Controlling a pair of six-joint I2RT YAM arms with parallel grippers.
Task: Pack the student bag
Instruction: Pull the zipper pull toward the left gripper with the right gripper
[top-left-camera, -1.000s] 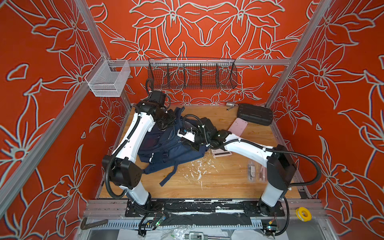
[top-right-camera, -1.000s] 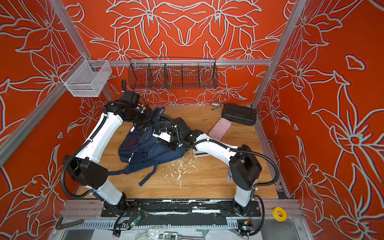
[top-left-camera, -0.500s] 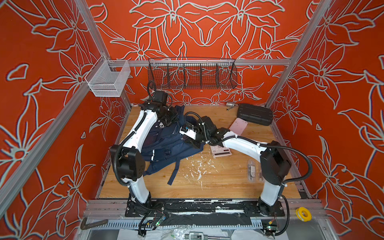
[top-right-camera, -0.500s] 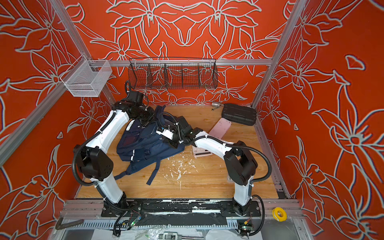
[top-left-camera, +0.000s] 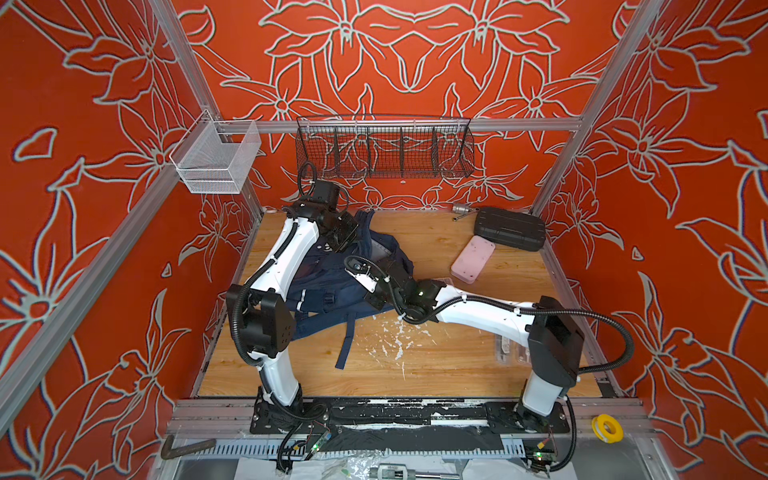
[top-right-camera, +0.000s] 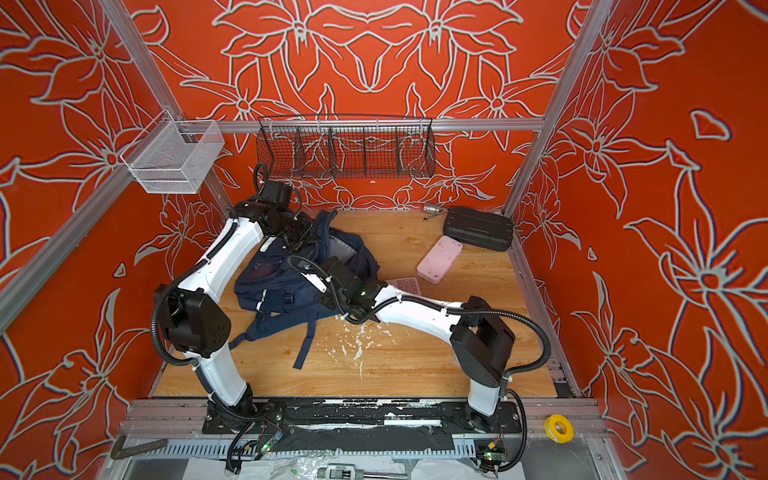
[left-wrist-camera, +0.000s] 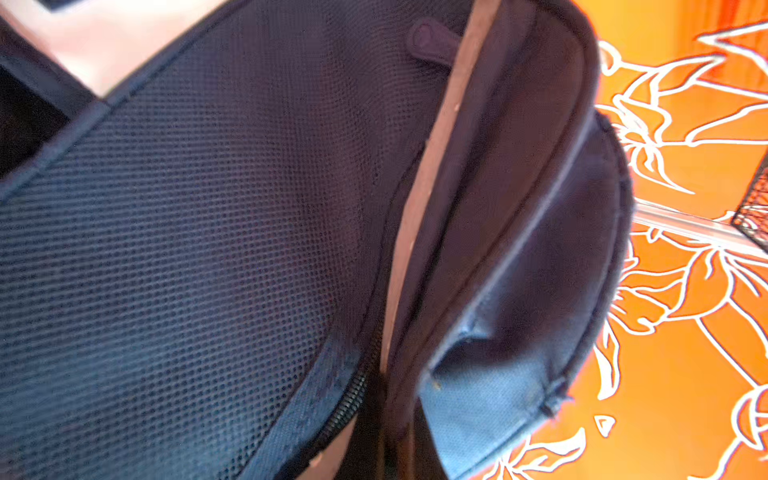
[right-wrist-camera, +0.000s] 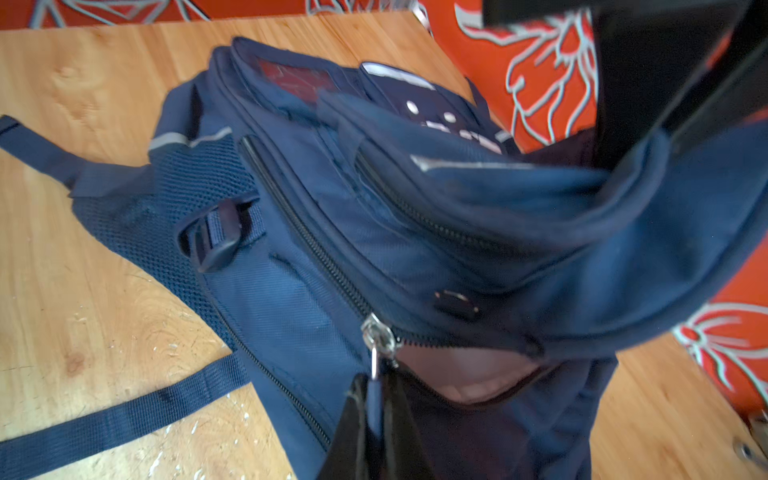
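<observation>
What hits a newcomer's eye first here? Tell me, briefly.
The navy student bag lies left of centre, gripped twice: the left gripper pinches its far upper edge, and the right gripper is shut on a zipper pull. At the back right, a pink case lies beside a black hard case.

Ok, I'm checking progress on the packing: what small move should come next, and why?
Probably draw the zipper pull a little way along its closed teeth: the right gripper is shut on it, the student bag gapes only partly, and the pink case lies outside.
</observation>
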